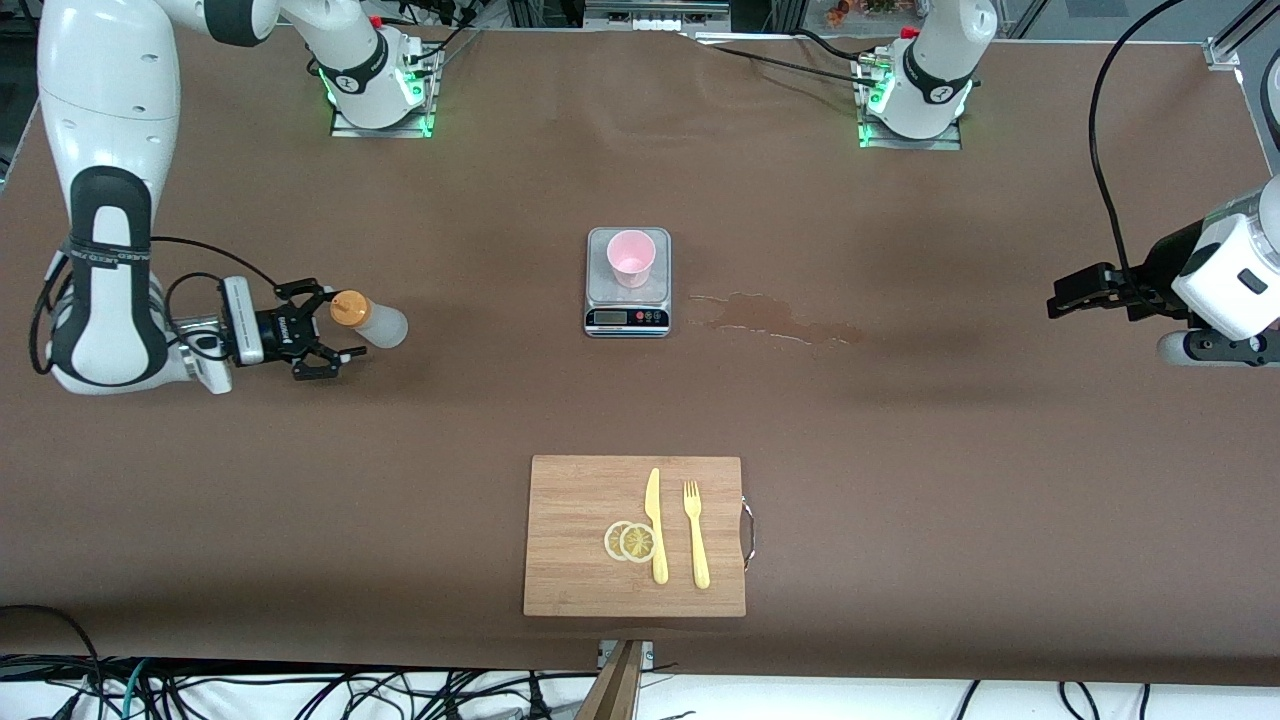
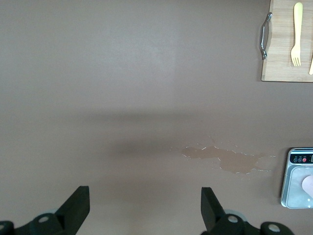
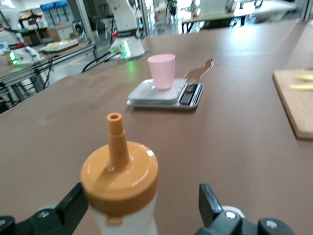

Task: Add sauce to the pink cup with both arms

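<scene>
The whitish squeeze bottle (image 1: 378, 325) with its orange nozzle cap (image 1: 348, 308) stands upright on the table toward the right arm's end. My right gripper (image 1: 335, 325) is level with it, open, fingers on either side of it. In the right wrist view the bottle (image 3: 122, 181) sits between the fingers of my right gripper (image 3: 142, 198), close to one and apart from the other. The pink cup (image 1: 632, 257) stands on a small scale (image 1: 627, 318) at mid-table and also shows in the right wrist view (image 3: 162, 71). My left gripper (image 1: 1075, 295) waits, open and empty (image 2: 145, 196), at the left arm's end.
A brownish spill (image 1: 775, 318) lies on the table beside the scale, toward the left arm's end, and shows in the left wrist view (image 2: 225, 157). A wooden cutting board (image 1: 575, 560) with a yellow knife, a fork and lemon slices lies nearer the front camera.
</scene>
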### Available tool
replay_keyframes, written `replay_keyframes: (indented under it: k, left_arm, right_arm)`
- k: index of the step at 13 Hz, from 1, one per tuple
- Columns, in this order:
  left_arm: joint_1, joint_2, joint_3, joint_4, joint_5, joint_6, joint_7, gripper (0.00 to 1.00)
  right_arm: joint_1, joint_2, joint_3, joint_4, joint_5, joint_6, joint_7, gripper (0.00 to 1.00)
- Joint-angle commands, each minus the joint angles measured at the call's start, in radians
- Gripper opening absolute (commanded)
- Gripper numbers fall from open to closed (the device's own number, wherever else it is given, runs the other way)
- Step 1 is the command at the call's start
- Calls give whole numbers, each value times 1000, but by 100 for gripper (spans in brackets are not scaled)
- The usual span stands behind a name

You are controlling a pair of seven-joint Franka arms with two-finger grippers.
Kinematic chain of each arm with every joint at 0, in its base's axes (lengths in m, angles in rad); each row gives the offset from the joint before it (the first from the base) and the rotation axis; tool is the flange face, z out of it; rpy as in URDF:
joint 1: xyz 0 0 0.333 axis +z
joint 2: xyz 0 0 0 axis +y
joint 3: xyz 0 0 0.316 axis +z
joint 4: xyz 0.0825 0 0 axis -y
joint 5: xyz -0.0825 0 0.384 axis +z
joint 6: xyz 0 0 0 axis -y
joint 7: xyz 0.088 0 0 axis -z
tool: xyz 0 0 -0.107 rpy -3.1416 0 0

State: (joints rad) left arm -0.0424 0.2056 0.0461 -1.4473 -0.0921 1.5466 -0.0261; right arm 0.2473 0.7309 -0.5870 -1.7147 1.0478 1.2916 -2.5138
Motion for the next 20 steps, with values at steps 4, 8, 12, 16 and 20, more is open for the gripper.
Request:
replay_keyframes:
  k: [4,8,12,16,20]
  left_arm:
    - [-8,15,1,36,18,-25,18,100]
    - [-8,15,3,36,20,-25,18,100]
    - [-8,15,1,36,18,-25,18,100]
    - [-8,15,1,36,18,-25,18,100]
    - [-11,15,3,36,18,-25,18,100]
  right_arm:
    - [-19,-22,-69,142,-172,-181,122,100]
    - [-10,-42,-76,256,-206,-242,339,100]
    - [99,-94,-103,326,-250,-236,669,100]
    - [75,-321,99,273,-553,9,1000,100]
    - [-35,-474,341,190,-829,208,1419,100]
